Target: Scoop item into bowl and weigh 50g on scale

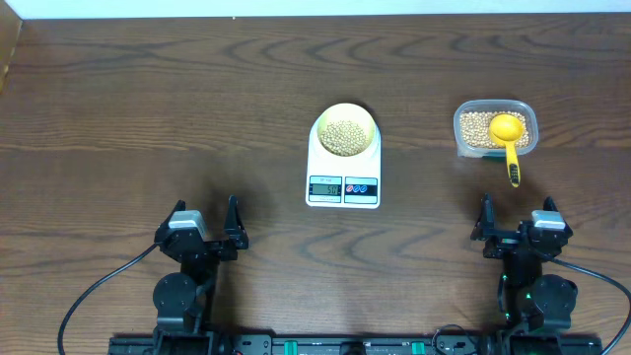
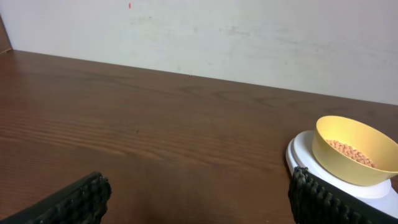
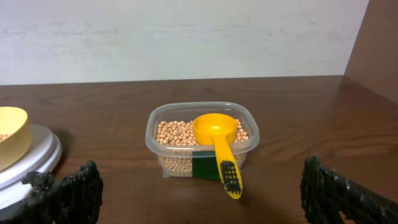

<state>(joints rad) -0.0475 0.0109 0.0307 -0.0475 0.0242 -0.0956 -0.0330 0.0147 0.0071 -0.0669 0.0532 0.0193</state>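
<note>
Where round beans (image 1: 344, 136) pile, smooth yellow bowl (image 1: 322, 125), rounded scale (image 1: 342, 171)

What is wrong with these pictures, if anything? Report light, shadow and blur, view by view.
Overhead: even light, a faint shadow on the table ahead of the left tool, and the display of the scale is too small to read. Left wrist: bowl sharp, the tool's own fingers dark and soft at the bottom edge. Right wrist: tub and scoop sharp, mild sheen on the table.
</note>
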